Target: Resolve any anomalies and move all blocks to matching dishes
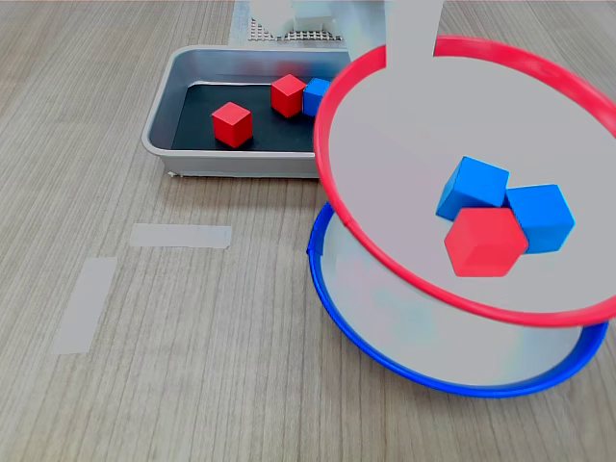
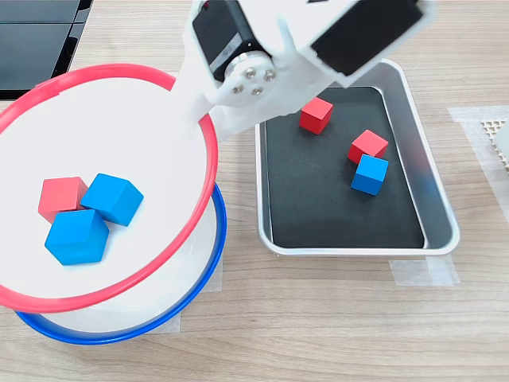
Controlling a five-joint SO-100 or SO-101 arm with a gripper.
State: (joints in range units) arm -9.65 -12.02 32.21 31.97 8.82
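**A:** In the first exterior view, where do you find the blocks?

**B:** Take the red-rimmed plate (image 1: 332, 106) as your landmark. It is lifted and tilted over the blue-rimmed plate (image 1: 404, 364). On it lie two blue blocks (image 1: 473, 188) and one red block (image 1: 485, 242). Beyond it the metal tray (image 1: 164, 120) holds the other three.

**A:** And in the second exterior view?

**B:** The arm (image 2: 262, 72) meets that plate's rim on the tray side, blocks huddled near the middle. You can tell that the fingers clench the rim. Your next move probably turns on separating the plates.
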